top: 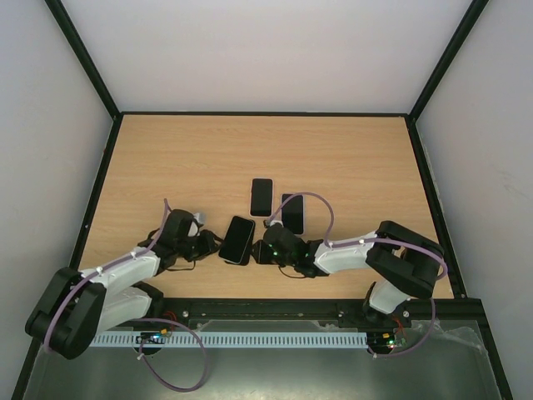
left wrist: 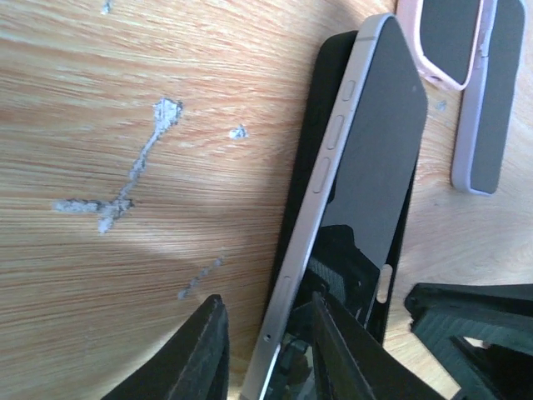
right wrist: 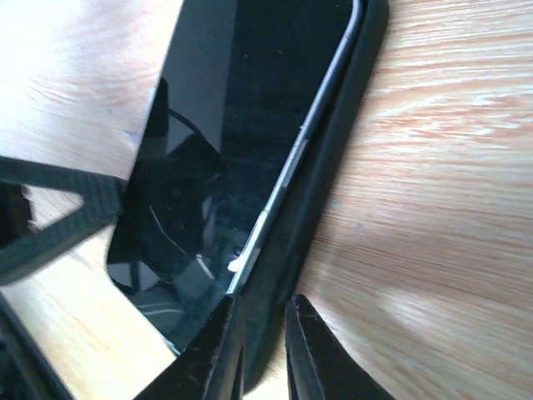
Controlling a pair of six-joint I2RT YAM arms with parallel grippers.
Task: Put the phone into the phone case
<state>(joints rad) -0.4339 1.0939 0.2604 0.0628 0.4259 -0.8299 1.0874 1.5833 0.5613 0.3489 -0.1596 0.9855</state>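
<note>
One phone point(top: 237, 239) lies tilted atop the black phone case point(right wrist: 333, 167) on the surface point(top: 350, 150), not seated, its silver side raised. The left gripper point(left wrist: 265, 304) straddles that silver side with narrow jaws; whether they actually pinch it I cannot tell. The right gripper point(right wrist: 259, 307) is partly open at the case's rim.

Both arms stretch low and inward, grippers facing each other. The left gripper point(left wrist: 271, 362) holds its fingers partly apart; the right gripper point(right wrist: 262, 354) holds its fingers narrowly apart at the phone case point(right wrist: 323, 171) rim.
</note>
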